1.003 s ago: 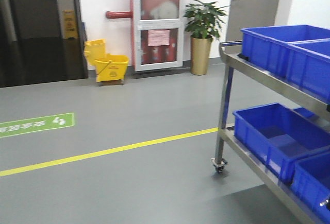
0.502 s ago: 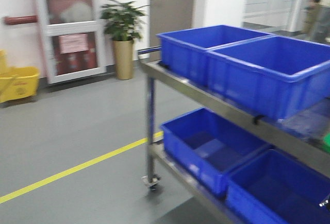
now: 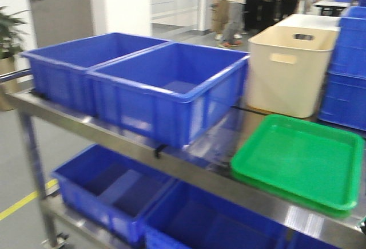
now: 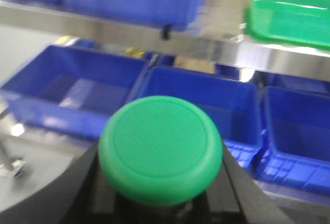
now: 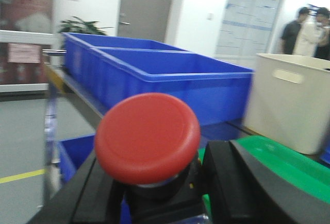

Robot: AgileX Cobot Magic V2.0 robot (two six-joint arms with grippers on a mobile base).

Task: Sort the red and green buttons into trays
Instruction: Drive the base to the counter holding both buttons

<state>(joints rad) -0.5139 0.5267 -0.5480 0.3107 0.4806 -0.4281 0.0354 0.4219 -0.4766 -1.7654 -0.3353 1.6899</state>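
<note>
Hauling both: left gripper clamps green button, right gripper seemingly pinches red button; green tray empty, nothing sorted yet.

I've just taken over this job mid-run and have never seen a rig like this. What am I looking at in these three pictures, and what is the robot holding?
This is a two-armed robot on a wheeled base. The wide picture looks forward from its body. In it, a steel cart carries deep blue crates, a cream tub and an empty green tray on its top shelf, with more blue crates on the shelf below.

The other two pictures come from cameras on the wrists, each looking along its own tool. The left tool grips the green button by its dark base. The right tool holds the red button the same way. Both wrist views are slightly blurred.
</note>
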